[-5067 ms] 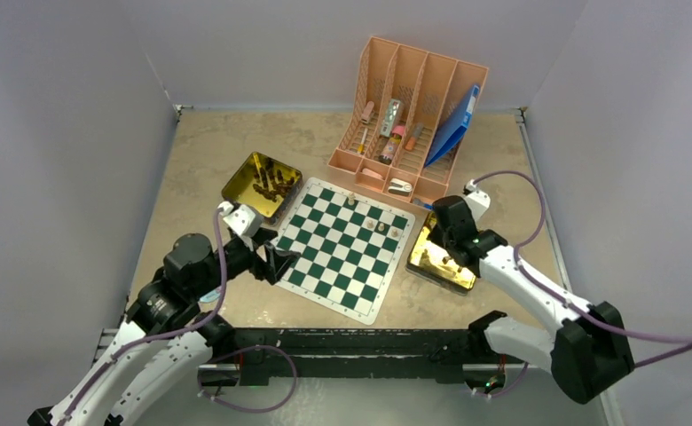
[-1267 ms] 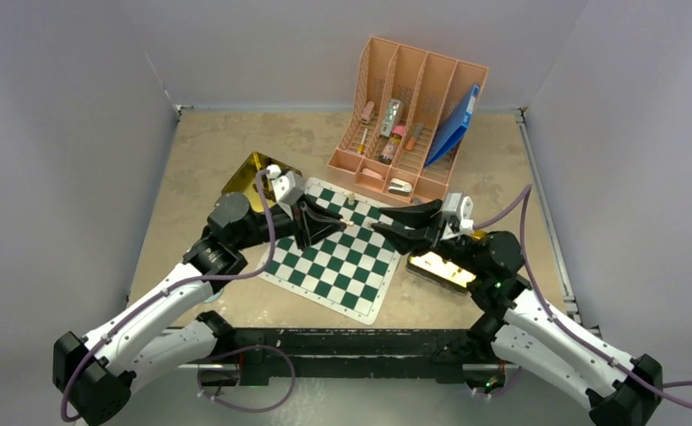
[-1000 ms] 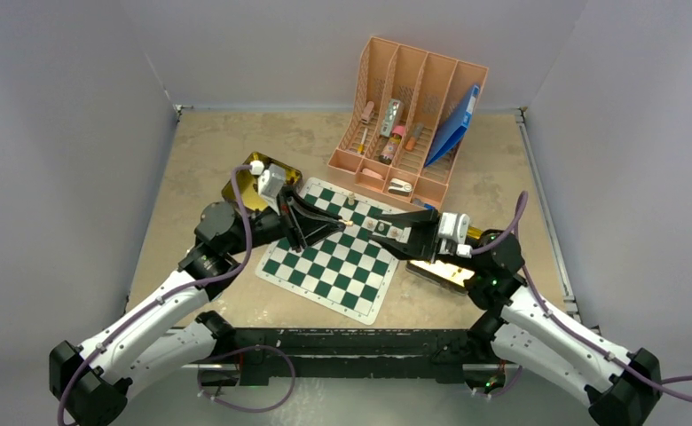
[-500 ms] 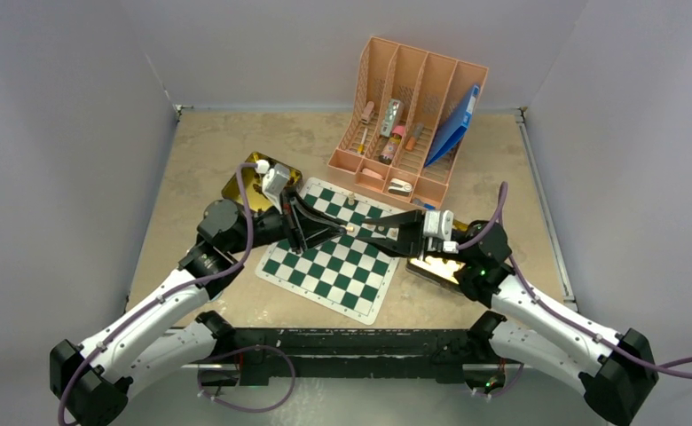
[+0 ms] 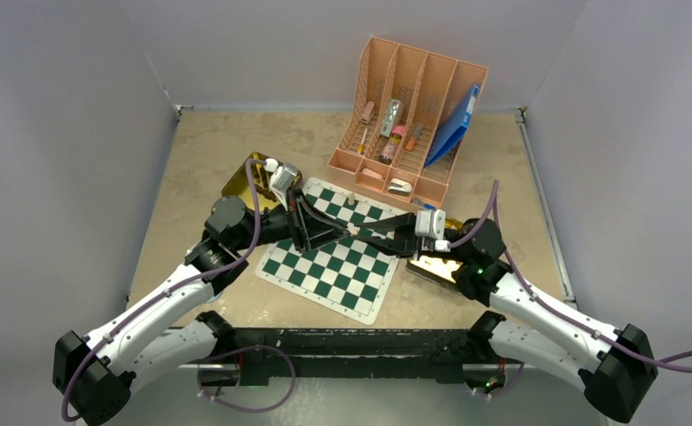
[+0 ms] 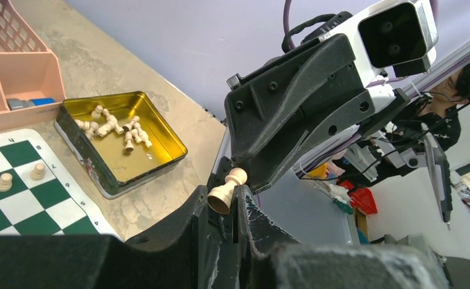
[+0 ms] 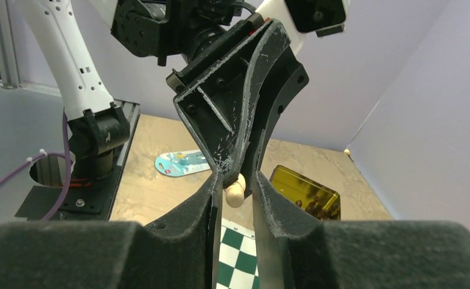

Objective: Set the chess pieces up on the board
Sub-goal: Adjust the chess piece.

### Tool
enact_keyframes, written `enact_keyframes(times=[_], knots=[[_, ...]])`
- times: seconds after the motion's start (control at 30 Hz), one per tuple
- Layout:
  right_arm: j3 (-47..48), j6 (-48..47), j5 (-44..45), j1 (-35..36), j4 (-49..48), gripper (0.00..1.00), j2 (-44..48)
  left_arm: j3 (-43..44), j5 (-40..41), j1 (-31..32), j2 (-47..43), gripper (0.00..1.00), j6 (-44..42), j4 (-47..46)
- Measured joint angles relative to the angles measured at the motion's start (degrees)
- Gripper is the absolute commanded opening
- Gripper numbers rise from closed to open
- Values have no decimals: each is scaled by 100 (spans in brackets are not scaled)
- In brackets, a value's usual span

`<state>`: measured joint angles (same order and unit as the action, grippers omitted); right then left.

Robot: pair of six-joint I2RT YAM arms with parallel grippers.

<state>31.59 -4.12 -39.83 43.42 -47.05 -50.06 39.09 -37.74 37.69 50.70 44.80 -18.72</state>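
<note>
1. One pale tan pawn [image 6: 226,189], with a round head and a flared base, hangs tilted in the air over the green-and-white board [image 5: 329,266].
2. Your left tool [image 6: 222,201] is pinched narrow on the pawn's base, and the head pokes out past its fingertips.
3. Your right tool [image 7: 235,186] meets it tip to tip with narrow jaws, one finger on each side of the head. You cannot tell whether it grips.
4. Counts:
   - One pawn is aloft.
   - At least three pale pawns [image 6: 3,180] stand upright on the board.
   - Two gold tins flank the board on the tabletop [image 5: 200,151].
   - The right tin [image 6: 91,162] holds a heap of pale pieces too tangled to count.
   - The left tin [image 5: 245,182] is half hidden.
</note>
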Motion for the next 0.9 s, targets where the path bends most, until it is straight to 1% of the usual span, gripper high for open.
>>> enact_keyframes(times=[0.1,0.33,0.37,0.47,0.67,0.77,0.87,0.9], knots=[[0,4,22,7,-20,25,33,0,-26,0,37,0,118,-13],[-17,50,42,9,-125,34,17,0,-83,0,37,0,367,-153],[-22,55,48,9,-127,33,20,0,-83,0,31,0,396,-160],[-37,72,92,9,-142,25,20,0,-83,0,-4,0,417,-179],[-114,164,87,15,-205,13,20,0,-70,0,-37,0,433,-181],[-114,199,83,15,-236,12,22,0,-74,-2,-35,0,505,-219],[-155,232,81,15,-321,14,39,0,-87,0,-35,0,542,-254],[-175,254,79,15,-354,12,48,0,-96,0,-33,0,555,-258]])
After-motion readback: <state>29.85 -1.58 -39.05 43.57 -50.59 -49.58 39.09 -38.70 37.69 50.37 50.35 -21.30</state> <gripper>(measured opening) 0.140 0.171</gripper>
